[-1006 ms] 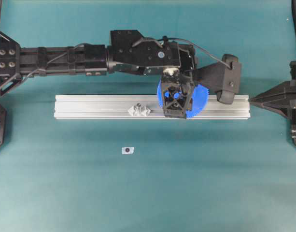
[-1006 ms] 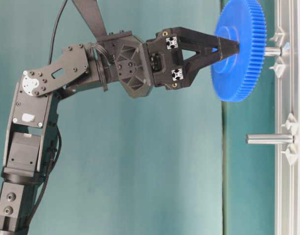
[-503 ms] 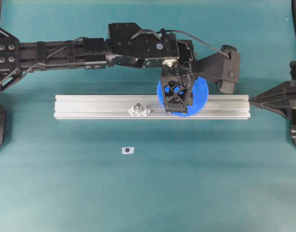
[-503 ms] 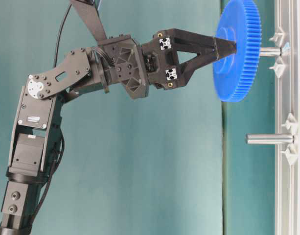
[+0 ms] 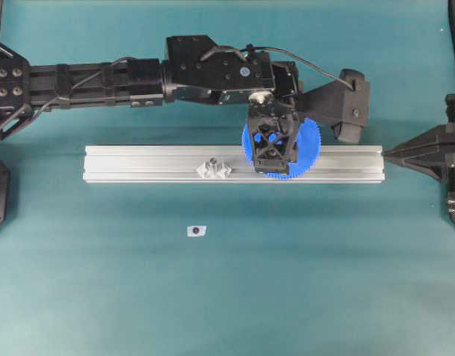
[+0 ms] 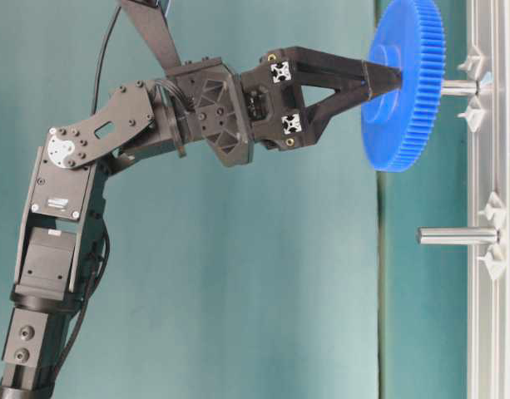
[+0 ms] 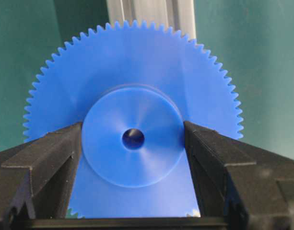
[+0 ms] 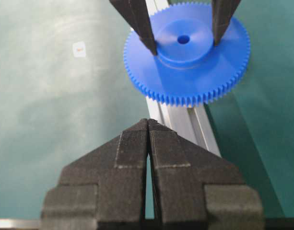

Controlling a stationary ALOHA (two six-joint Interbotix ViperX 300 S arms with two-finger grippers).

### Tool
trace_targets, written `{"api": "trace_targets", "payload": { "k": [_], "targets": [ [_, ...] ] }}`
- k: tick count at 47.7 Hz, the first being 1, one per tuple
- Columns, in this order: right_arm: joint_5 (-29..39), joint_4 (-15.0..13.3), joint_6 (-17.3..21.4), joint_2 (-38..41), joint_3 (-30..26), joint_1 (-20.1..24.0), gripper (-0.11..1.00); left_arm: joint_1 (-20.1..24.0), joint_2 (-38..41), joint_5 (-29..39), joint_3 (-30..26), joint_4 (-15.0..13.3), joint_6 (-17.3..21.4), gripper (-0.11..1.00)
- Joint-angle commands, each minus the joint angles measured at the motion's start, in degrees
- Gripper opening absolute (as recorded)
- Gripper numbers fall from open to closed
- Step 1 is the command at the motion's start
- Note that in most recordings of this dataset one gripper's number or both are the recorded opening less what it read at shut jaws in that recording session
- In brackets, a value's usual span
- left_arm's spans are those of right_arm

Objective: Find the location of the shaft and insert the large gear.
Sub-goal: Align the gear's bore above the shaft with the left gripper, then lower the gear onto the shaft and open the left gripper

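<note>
1. My left gripper pinches the large gear by its raised hub, one finger on each side.
2. The gear hangs over the aluminium rail, at the tip of the shaft.
3. My right gripper has its fingers pressed together, holding nothing.

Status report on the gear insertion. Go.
Left gripper clamped on large gear hub. Gear centred at shaft tip, not seated down on the rail. Right gripper shut, parked clear. Nothing in the way.
</note>
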Motion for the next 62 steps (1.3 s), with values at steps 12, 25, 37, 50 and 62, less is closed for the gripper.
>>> {"api": "trace_targets", "payload": {
  "k": [12,25,37,50,62],
  "targets": [
    [-0.3,-0.1,0.5,0.4,-0.5,-0.1,-0.01,1.7,-1.5,-0.8,-0.7,0.4,-0.4,0.85],
    [-0.3,0.0,0.5,0.4,-0.5,-0.2,-0.01,1.6,-2.5,-0.8,-1.3,0.4,-0.5,0.84],
    [-0.3,0.0,0.5,0.4,-0.6,-0.2,-0.01,1.4,-3.3,-0.7,-1.5,0.4,-0.5,0.84],
    [-0.3,0.0,0.5,0.4,-0.6,-0.2,-0.01,1.4,-4.7,-0.6,-2.3,0.5,-0.5,0.84],
    [-0.3,0.0,0.5,0.4,-0.5,-0.2,-0.01,1.0,-4.6,0.3,-2.5,0.5,-0.5,0.83]
  ]
}}
